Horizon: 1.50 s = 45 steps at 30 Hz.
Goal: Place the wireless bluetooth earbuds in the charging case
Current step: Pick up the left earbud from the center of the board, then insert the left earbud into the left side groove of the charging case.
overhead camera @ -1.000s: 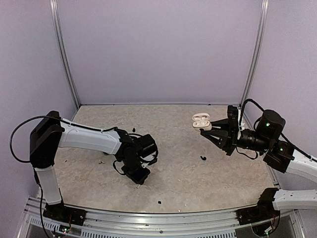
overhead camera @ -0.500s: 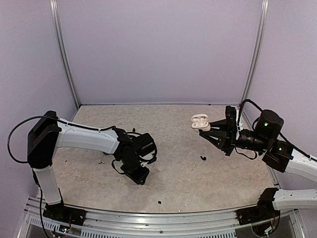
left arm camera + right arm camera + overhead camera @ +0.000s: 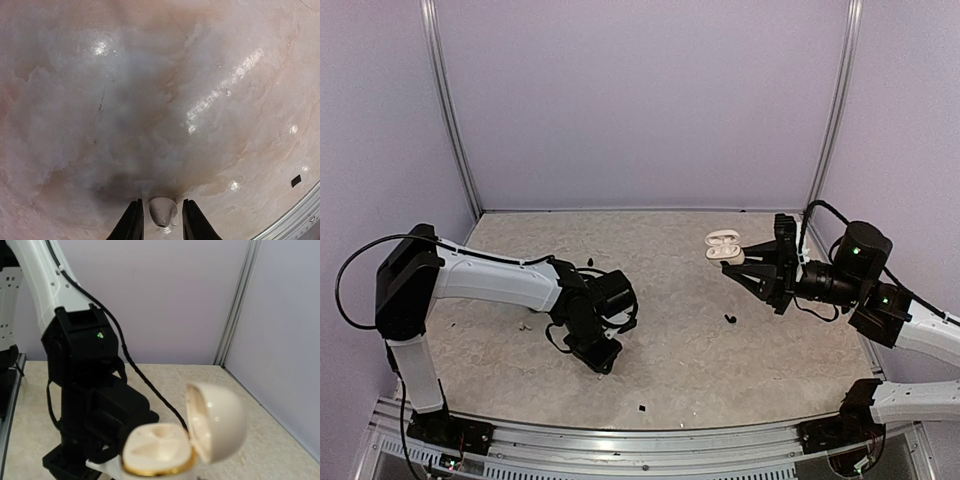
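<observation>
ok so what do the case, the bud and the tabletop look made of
Case: hard white plastic, glossy, with small highlights on the lid; a gold metal-looking band rings its rim, perhaps only plated.
Bud: smooth off-white plastic, judging by its rounded moulded shape.
Tabletop: marbled beige with bright glare streaks, so polished; stone, laminate or vinyl, can't tell.

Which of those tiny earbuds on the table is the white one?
The tiny glossy white plastic earbud lying between the left end effector's fingers. The loose bud over on the right side is black.
</observation>
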### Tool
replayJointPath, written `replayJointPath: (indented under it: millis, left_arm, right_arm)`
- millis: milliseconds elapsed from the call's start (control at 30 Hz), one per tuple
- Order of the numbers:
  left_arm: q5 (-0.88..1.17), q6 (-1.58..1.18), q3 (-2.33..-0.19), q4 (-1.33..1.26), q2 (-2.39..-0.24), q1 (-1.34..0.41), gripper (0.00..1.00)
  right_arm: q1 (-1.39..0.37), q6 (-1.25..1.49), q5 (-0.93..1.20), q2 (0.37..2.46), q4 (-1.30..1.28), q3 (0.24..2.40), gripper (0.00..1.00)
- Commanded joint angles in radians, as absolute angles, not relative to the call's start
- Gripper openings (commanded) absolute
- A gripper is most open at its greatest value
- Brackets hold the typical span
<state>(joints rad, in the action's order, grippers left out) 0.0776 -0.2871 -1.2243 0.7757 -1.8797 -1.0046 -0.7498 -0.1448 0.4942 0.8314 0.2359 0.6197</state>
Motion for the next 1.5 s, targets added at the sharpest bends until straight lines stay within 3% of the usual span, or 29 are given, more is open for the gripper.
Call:
replayJointPath:
  millis: [0,500,800,1033,1300,1467]
  left_arm:
    - [0.095,-0.284,-1.223,0.788,-1.903,-1.013,0.3]
    - [0.076,-0.292,-1.197,0.738,-1.886,-1.012,0.18]
    - [0.027,-0.312,-1.149,0.554,-1.693,-0.985,0.15]
    - [-0.041,-0.307,-1.112,0.355,-1.493,-0.977,0.14]
    - [-0.089,-0.237,-0.961,-0.094,-1.193,-1.016,0.12]
    - [-0.129,-0.139,-0.928,-0.243,-1.135,-1.096,0.12]
  right_arm:
    - [-0.744,-0.147,0.5,0.834,0.253,0.633,0.03]
    - [-0.744,-0.149,0.502,0.838,0.253,0.637,0.03]
    - [-0.745,-0.159,0.52,0.849,0.269,0.644,0.03]
    - [-0.745,-0.158,0.542,0.877,0.365,0.629,0.02]
    - [-0.75,-0.183,0.609,0.933,0.512,0.609,0.01]
    - [-0.761,-0.192,0.612,0.94,0.626,0.577,0.0]
